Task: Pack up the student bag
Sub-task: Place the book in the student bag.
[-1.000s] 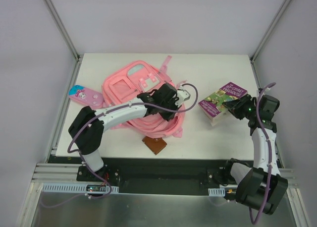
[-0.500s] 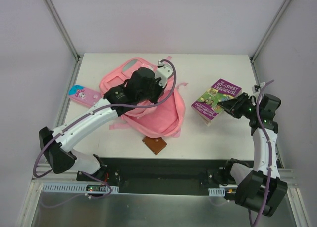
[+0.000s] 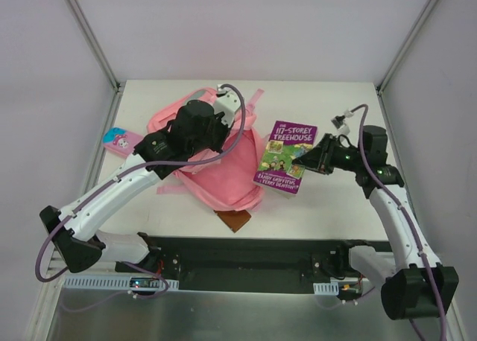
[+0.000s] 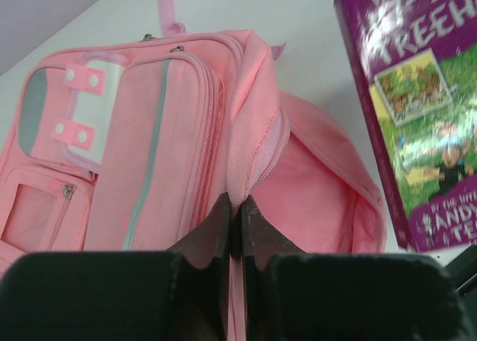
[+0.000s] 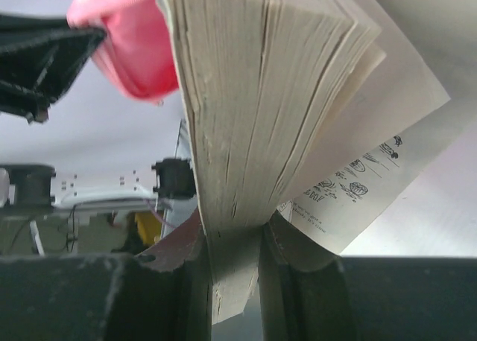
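Between the left jaws: a fold of the pink rim of the student bag (image 4: 149, 155) is pinched by the left gripper (image 4: 235, 211), whose jaws are pressed together on the fabric with no gap seen.
Just beyond the left jaws: the rim is raised away from the back panel, and the main compartment is judged to be held agape for loading.
To the right of the left jaws: the mouth of the bag is shown open, with its pink lining exposed.
Between the right jaws: the book (image 5: 261, 95) is clamped at its page edge by the right gripper (image 5: 232, 244), the jaws being parted only by the thickness of the pages. A loose leaf is fanned out on one side.
Ahead of the right jaws: the book is held out over the table (image 3: 328, 103), just beside the open mouth, presumably so that it can be slid in.
Far from both jaws: a small pencil case (image 3: 121, 140) and a flat brown item (image 3: 233, 218) are seen lying on the table.
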